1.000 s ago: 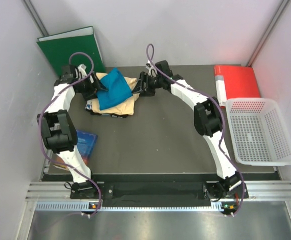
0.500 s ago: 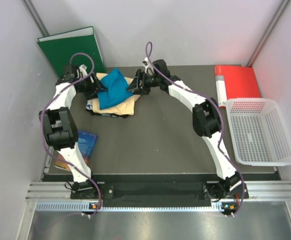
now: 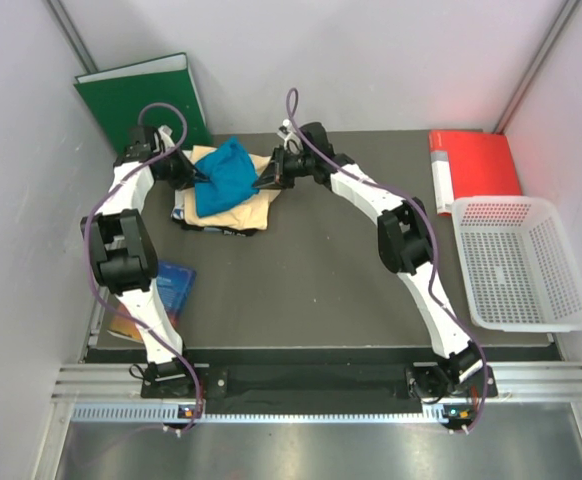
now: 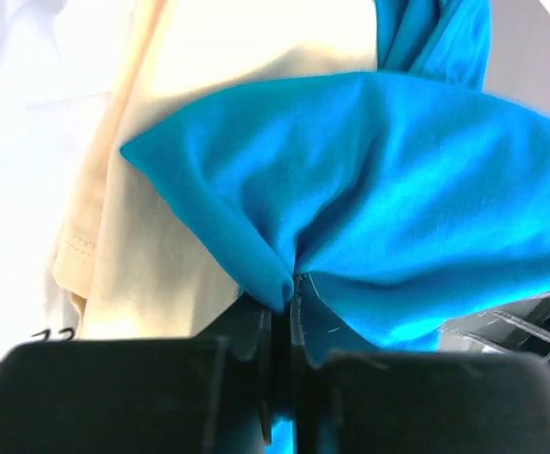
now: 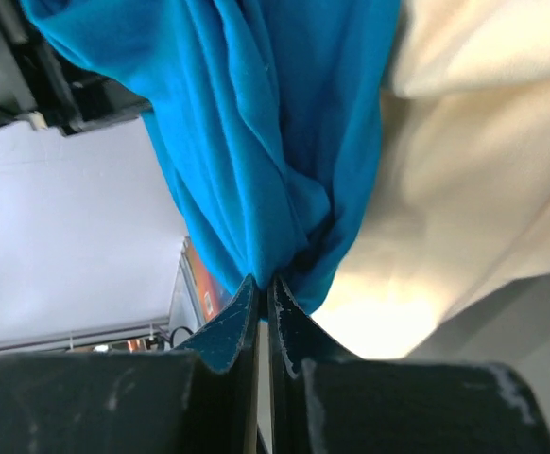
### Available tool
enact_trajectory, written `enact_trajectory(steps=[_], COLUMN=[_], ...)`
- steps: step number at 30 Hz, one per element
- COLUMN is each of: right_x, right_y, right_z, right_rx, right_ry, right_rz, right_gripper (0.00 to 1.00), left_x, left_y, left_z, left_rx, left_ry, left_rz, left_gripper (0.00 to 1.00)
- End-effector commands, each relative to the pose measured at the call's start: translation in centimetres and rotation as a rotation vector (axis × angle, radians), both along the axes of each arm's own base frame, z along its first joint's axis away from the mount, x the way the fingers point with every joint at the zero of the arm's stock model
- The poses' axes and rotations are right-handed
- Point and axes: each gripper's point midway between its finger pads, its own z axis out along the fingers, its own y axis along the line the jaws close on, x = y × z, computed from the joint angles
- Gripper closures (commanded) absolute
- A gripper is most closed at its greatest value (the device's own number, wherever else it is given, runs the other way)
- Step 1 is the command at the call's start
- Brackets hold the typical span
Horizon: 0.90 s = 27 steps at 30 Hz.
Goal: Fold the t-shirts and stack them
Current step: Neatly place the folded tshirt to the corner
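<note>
A bright teal-blue t-shirt [image 3: 227, 175] lies crumpled on top of a pale yellow-orange t-shirt [image 3: 237, 210] at the back left of the dark table [image 3: 321, 270]. My left gripper [image 3: 201, 176] pinches the teal shirt's left edge. From the right, my right gripper [image 3: 261, 181] pinches its other edge. In the left wrist view the teal cloth [image 4: 379, 180] bunches into the shut left gripper [image 4: 289, 288], over the yellow shirt [image 4: 162, 246]. The right wrist view shows teal cloth [image 5: 256, 142] gathered into the shut right gripper [image 5: 264, 284], beside the yellow shirt [image 5: 473, 170].
A green binder [image 3: 141, 100] leans at the back left. At the back right lies a red folder [image 3: 476, 165], with a white mesh basket [image 3: 521, 262] in front of it. A blue book [image 3: 161, 290] lies by the left arm. Some white and dark cloth [image 3: 196, 218] shows under the shirts.
Both grippers have moved in onto the teal shirt from either side and shut on its edges. The shirt is now bunched narrower between them.
</note>
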Motion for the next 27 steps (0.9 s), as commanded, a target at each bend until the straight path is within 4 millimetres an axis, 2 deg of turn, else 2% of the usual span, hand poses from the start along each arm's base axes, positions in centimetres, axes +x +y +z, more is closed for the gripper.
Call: enact_trajectory(steps=[1, 8, 11, 14, 18, 19, 20, 21, 25, 27], right_x=[-0.4, -1.7, -2.0, -2.3, -2.8, -3.1, -3.0, -3.3, -3.7, -4.0], right_y=[-0.9, -1.6, -1.4, -1.1, -0.6, -0.6, -0.6, -0.5, -0.4, -0.4], right_z=[2.3, 4.3, 4.9, 5.2, 5.2, 5.3, 5.0, 4.9, 4.5, 4.7], right_rx=[-0.002, -0.003, 0.024, 0.050, 0.087, 0.098, 0.098, 0.103, 0.121, 0.133], right_ry=[-0.053, -0.065, -0.055, -0.031, 0.004, 0.021, 0.030, 0.039, 0.079, 0.088], right_rz=[0.000, 0.030, 0.060, 0.091, 0.123, 0.138, 0.139, 0.153, 0.177, 0.195], right_gripper=[1.00, 1.00, 1.00, 1.00, 1.00, 1.00, 0.99, 0.99, 0.99, 0.99], left_x=[3.0, 4.6, 5.8, 7.0, 8.1, 8.2, 8.2, 8.1, 7.5, 7.0], left_y=[1.6, 1.9, 1.2, 0.4, -0.6, -1.0, -1.1, -1.1, -0.6, -0.4], left_z=[3.6, 7.2, 8.9, 9.7, 9.6, 9.6, 9.0, 8.7, 7.5, 7.5], left_rx=[0.066, 0.086, 0.096, 0.081, 0.082, 0.086, 0.095, 0.105, 0.135, 0.147], left_ry=[-0.131, -0.237, -0.287, -0.314, -0.303, -0.300, -0.278, -0.268, -0.225, -0.215], left_rz=[0.066, 0.082, 0.065, 0.045, 0.019, 0.011, 0.001, 0.004, 0.024, 0.034], left_gripper=[1.00, 1.00, 1.00, 0.98, 0.91, 0.88, 0.80, 0.80, 0.79, 0.90])
